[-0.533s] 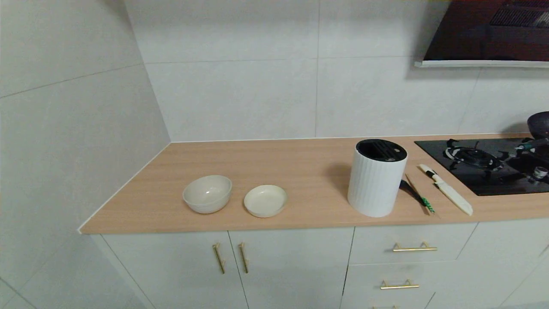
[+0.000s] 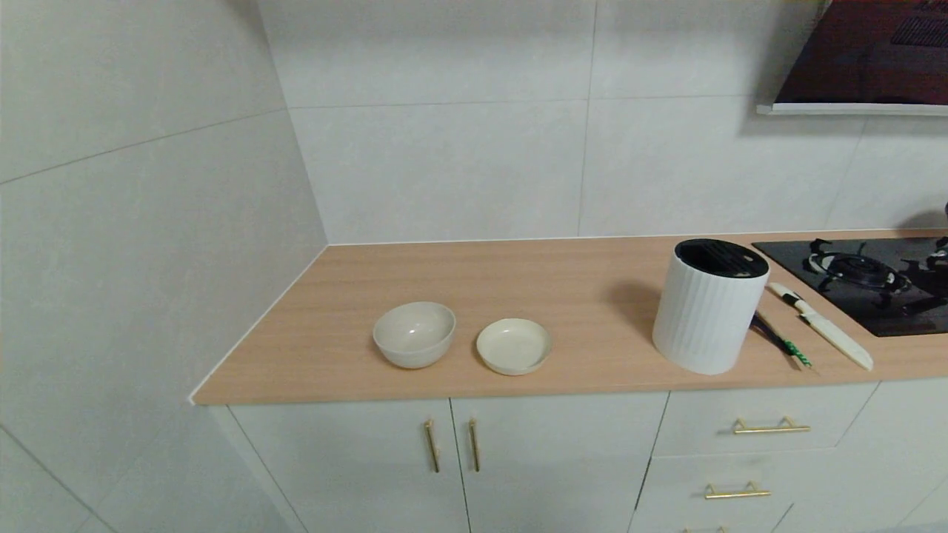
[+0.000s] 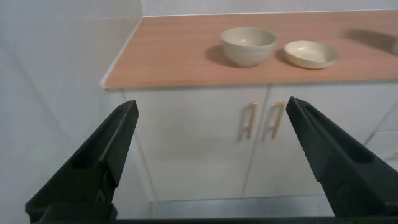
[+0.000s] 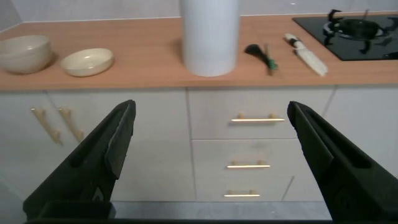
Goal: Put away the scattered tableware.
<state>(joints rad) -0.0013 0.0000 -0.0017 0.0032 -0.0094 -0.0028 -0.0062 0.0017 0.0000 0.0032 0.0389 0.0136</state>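
We are hanging left hand (image 3: 211, 104) and right hand (image 4: 211, 107) spread apart, gripping nothing, well short of the bench (image 2: 555, 281). Bowl (image 2: 414, 334) and dish (image 2: 514, 345) are sitting lower centre, knife (image 2: 820, 326) lower right by the holder (image 2: 709, 305). We are advising closing in first, then pinching a rim.

The left gripper (image 3: 209, 106) and right gripper (image 4: 210, 107) have matte black, wedge-shaped fingers (image 3: 106, 155)
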